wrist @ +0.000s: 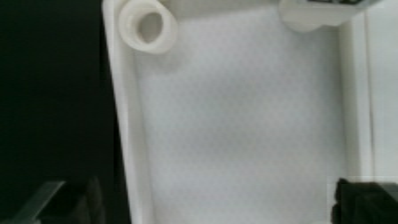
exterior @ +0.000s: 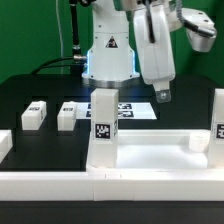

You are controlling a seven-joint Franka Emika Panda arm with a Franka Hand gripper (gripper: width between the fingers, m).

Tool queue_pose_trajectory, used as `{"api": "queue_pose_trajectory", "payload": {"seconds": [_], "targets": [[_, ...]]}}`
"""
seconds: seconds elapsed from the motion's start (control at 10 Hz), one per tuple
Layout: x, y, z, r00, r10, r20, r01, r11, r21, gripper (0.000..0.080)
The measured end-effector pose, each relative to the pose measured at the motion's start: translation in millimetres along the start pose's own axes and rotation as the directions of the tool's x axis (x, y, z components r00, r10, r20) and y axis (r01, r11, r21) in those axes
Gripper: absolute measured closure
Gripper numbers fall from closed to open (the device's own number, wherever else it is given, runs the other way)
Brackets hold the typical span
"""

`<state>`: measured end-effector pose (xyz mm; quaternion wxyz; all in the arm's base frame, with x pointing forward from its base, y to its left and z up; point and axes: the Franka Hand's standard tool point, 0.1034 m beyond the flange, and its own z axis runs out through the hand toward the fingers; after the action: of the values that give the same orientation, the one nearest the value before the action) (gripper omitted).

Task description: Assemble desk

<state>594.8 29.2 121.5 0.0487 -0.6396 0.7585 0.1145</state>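
The desk top [exterior: 150, 152] lies near the front, toward the exterior view's right. One upright leg [exterior: 103, 122] stands at its left corner and a second upright leg [exterior: 218, 115] at its right. How firmly they are seated cannot be told. Two loose legs [exterior: 33, 115] lie on the table further left, so about half the legs seem left to fit. The gripper [exterior: 163, 97] hangs over the top, its fingers [wrist: 43, 200] spread wide and holding nothing.

Black table [exterior: 30, 92]. Desk top [exterior: 150, 156] flat by edge opp. robot base, white rail [exterior: 50, 186] along that edge. Loose leg [exterior: 33, 116] nr exterior view's left edge, second leg [exterior: 67, 116] just beside it. Marker board [exterior: 137, 108] mid-table.
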Motion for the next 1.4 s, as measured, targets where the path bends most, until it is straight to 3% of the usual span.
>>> {"api": "queue_pose_trajectory", "payload": {"seconds": [0.3, 0.4, 0.6, 0.7, 0.8, 0.9, 1.2, 1.3, 1.4], "targets": [[-0.5, 1.3, 2.0, 1.000, -0.005, -0.001, 0.005, 1.000, -0.002, 0.0150], [3.6, 9.1, 7.8, 0.999, -0.033, -0.019, 0.034, 0.999, 0.034, 0.0150], [22.0, 49.4, 40.8, 0.997, -0.045, -0.067, 0.047, 0.998, 0.034, 0.0150], [28.6, 51.6, 57.2, 0.994, -0.050, -0.097, 0.054, 0.998, 0.037, 0.0150], [32.8, 48.8, 70.0, 0.990, -0.060, -0.126, 0.067, 0.996, 0.057, 0.0150], [34.0, 50.0, 82.1, 0.987, -0.068, -0.145, 0.077, 0.995, 0.056, 0.0150], [27.6, 50.7, 111.3, 0.983, -0.076, -0.167, 0.080, 0.997, 0.018, 0.0150], [26.5, 53.0, 112.8, 0.986, -0.064, -0.152, 0.061, 0.998, -0.026, 0.0150], [29.0, 51.4, 107.2, 0.989, -0.053, -0.136, 0.046, 0.998, -0.053, 0.0150]]}}
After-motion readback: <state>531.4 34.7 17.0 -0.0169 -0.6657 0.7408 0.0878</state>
